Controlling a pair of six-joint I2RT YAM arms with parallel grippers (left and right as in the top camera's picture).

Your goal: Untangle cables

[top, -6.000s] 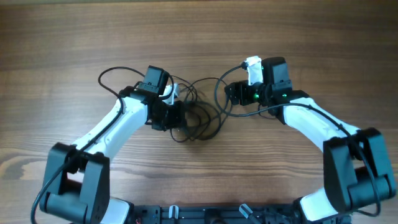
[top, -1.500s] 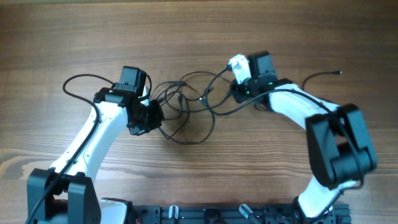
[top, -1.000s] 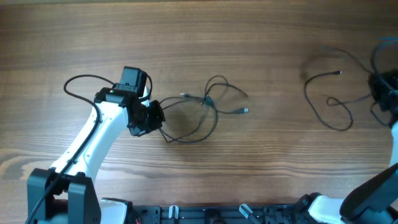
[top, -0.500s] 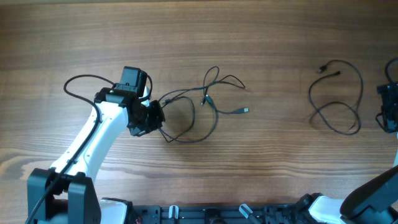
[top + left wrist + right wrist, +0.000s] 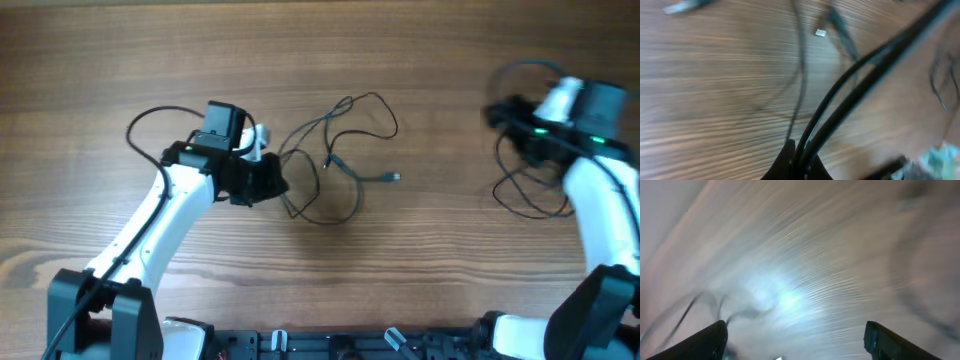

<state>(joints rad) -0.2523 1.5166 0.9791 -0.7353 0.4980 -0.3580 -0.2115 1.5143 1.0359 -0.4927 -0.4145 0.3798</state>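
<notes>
on the wooden table (image 5: pixel 320 60) the left gripper (image 5: pixel 268 184) sits left of centre with its jaws pinched tight on the bunch of cables (image 5: pixel 331 158), gripping it at its left end. from there the thin dark wires spread rightward in loose, overlapping loops that lie flat on the wood, and one small plug end (image 5: pixel 393 178) rests at the right edge of the bunch. in the left wrist view the left gripper (image 5: pixel 796 167) shows as a dark closed tip at the bottom edge, and two black strands of the bunch of cables (image 5: pixel 860 85) run out of it up toward the top right, with a thinner strand beside them and a small pale plug (image 5: pixel 820 32) lying on the wood further off. well apart from the bunch, near the right edge of the table, a separate cable (image 5: pixel 528 210) lies in a loose loop, partly hidden under the right arm. the right gripper (image 5: pixel 497 113) is blurred and hangs above the upper part of that loop. in the right wrist view its fingers (image 5: pixel 707 342) stand wide apart at the two bottom corners, and the right gripper (image 5: pixel 795 335) has nothing between them but blurred wood; faint dark lines at the left are too smeared to name.
</notes>
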